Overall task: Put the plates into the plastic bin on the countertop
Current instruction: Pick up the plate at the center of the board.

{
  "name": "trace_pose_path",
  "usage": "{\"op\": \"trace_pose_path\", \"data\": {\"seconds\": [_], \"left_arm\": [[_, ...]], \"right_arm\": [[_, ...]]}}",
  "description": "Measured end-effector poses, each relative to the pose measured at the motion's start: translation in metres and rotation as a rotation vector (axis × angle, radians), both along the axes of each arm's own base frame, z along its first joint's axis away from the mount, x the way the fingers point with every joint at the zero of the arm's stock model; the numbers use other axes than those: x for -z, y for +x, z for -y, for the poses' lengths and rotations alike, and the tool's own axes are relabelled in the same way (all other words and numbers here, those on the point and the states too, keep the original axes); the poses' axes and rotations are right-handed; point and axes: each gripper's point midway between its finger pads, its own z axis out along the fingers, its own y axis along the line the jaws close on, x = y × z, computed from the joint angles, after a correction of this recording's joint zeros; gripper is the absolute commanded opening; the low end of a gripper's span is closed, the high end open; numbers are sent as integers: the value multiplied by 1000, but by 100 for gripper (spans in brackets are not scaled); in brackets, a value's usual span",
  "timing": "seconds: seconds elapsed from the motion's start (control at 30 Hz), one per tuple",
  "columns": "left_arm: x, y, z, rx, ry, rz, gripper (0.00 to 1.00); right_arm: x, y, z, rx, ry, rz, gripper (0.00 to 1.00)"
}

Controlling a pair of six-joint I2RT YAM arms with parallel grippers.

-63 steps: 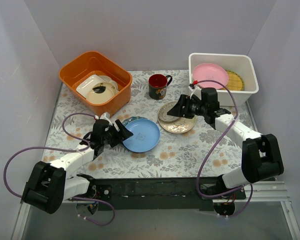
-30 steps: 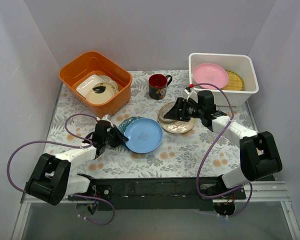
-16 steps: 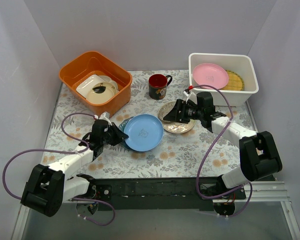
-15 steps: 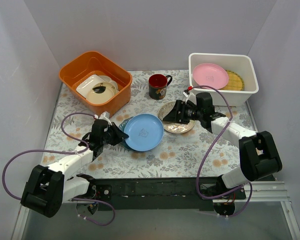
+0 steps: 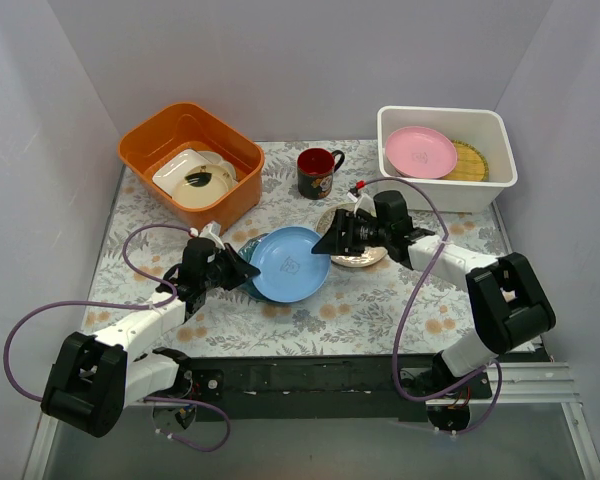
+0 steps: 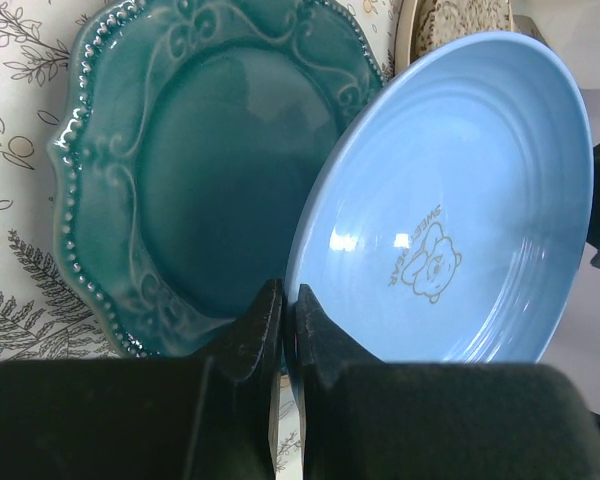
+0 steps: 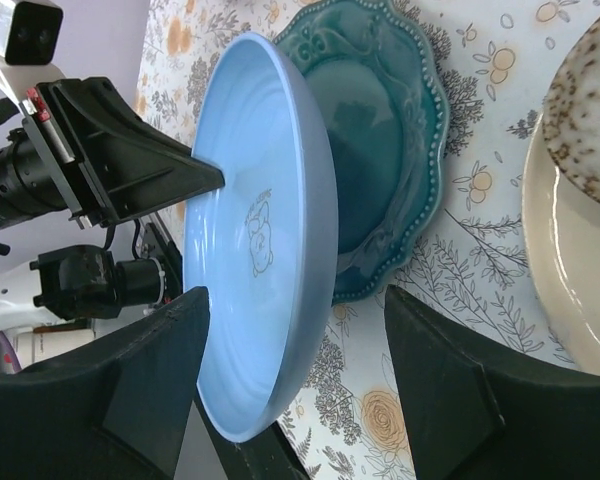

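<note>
- At mid-table, left gripper [image 6: 283, 318] pinches the blue plate [image 5: 290, 262] by its rim, tipped up over the teal plate [image 6: 180, 180].
- Right gripper [image 5: 323, 243], jaws spread, faces the far edge: handover looks next, then the bin [image 5: 445, 196].

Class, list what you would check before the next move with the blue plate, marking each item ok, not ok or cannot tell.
1. Left claw shut on rim of blue plate: ok.
2. Blue plate clear of teal plate: cannot tell.
3. Right claw open: ok.
4. Plate rim within right claw's gap: cannot tell.
5. Plastic bin has room above pink plate: ok.
</note>
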Motion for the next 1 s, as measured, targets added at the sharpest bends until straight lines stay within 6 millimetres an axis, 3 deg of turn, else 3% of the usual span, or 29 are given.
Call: {"op": "trace_pose_path", "data": {"seconds": [0.43,0.5,0.6,0.67,0.7,0.87,1.0], "left_arm": [[-12,-1,3,7,-29,26,0],[-14,0,3,8,-35,32,0],[-17,0,4,12,-42,39,0],[-18,0,5,15,-46,41,0],[-18,0,5,15,-46,44,0],[-20,1,5,24,-39,59,4],[-21,0,5,26,-41,60,27]], "right_arm": [[13,-19,-26,-71,1,-47,73],[12,-19,-27,-73,4,-45,67],[12,-19,-29,-81,8,-46,42],[11,-20,-30,-88,16,-50,11],[11,-20,-31,-90,20,-50,2],[18,-15,-30,-66,18,-87,1],[17,-16,-31,-69,24,-84,1]]}}
